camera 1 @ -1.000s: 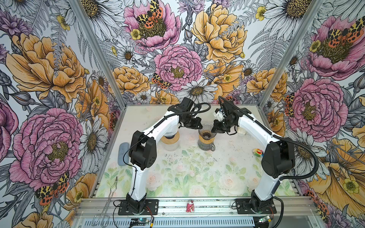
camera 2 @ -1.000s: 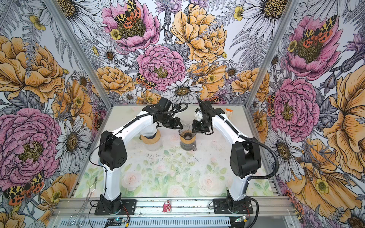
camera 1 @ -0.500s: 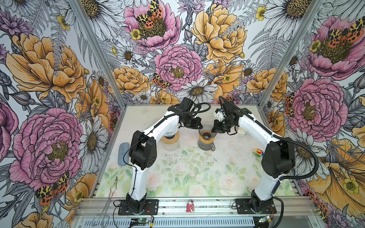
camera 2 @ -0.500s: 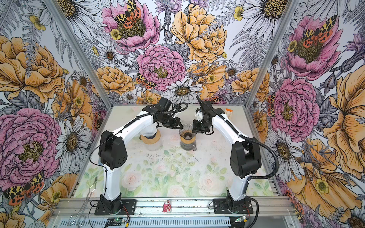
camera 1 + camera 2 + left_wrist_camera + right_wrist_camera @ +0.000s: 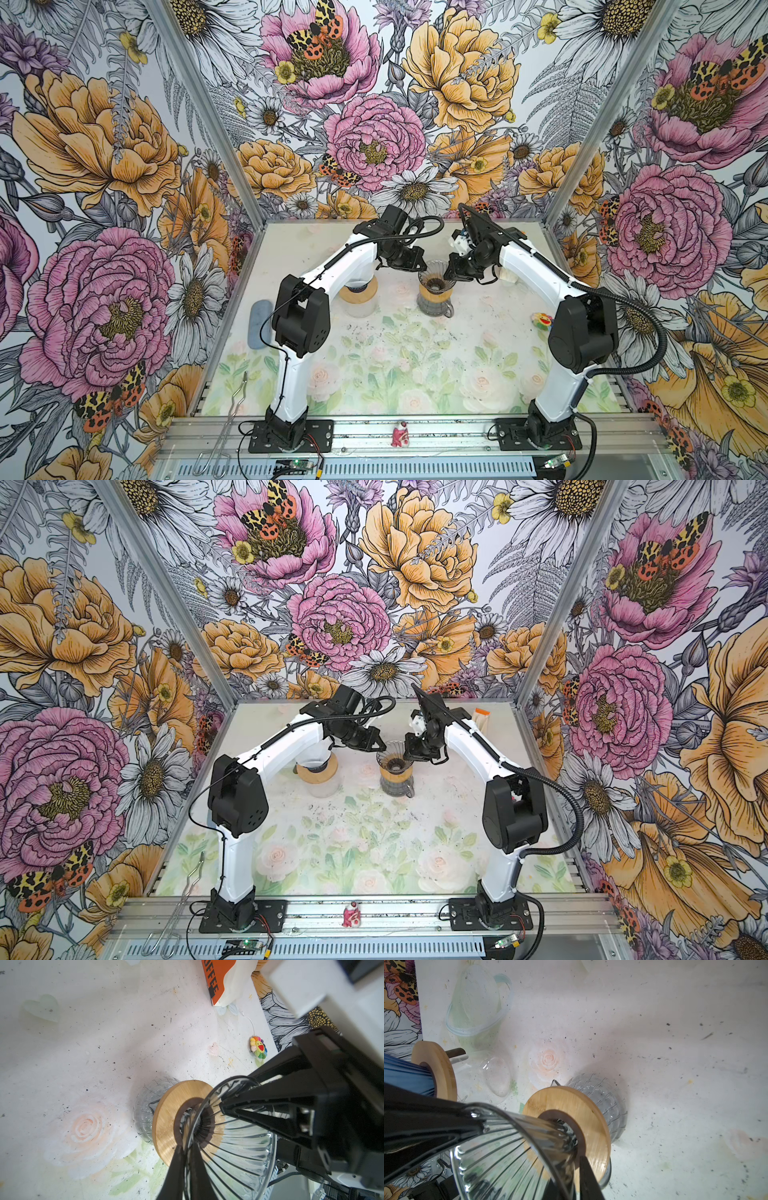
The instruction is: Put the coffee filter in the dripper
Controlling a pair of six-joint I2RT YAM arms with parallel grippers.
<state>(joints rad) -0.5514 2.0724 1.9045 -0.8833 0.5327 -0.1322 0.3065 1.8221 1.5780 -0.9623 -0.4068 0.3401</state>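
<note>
Dripper (image 5: 435, 279), a clear ribbed glass cone, stood in both top views on a round wooden collar (image 5: 432, 296) over a glass carafe (image 5: 432, 309), between the left gripper (image 5: 420, 267) and right gripper (image 5: 448, 275). From the left wrist we saw the left gripper (image 5: 186, 1147) clamped on its rim. From the right wrist the right gripper (image 5: 573, 1157) straddled the opposite rim, and we could not tell whether it pinched.

Robot arms: 2 – left arm (image 5: 341, 266), right arm (image 5: 536, 270). Drippers: 2 – clear dripper (image 5: 435, 278), blue dripper (image 5: 404, 1076). Glass servers: 2 – ribbed server (image 5: 606, 1101), plain server (image 5: 494, 1076). Coffee bag (image 5: 216, 985), flower toy (image 5: 541, 320), red figurine (image 5: 400, 434), grey pad (image 5: 258, 318): 1 ea.
</note>
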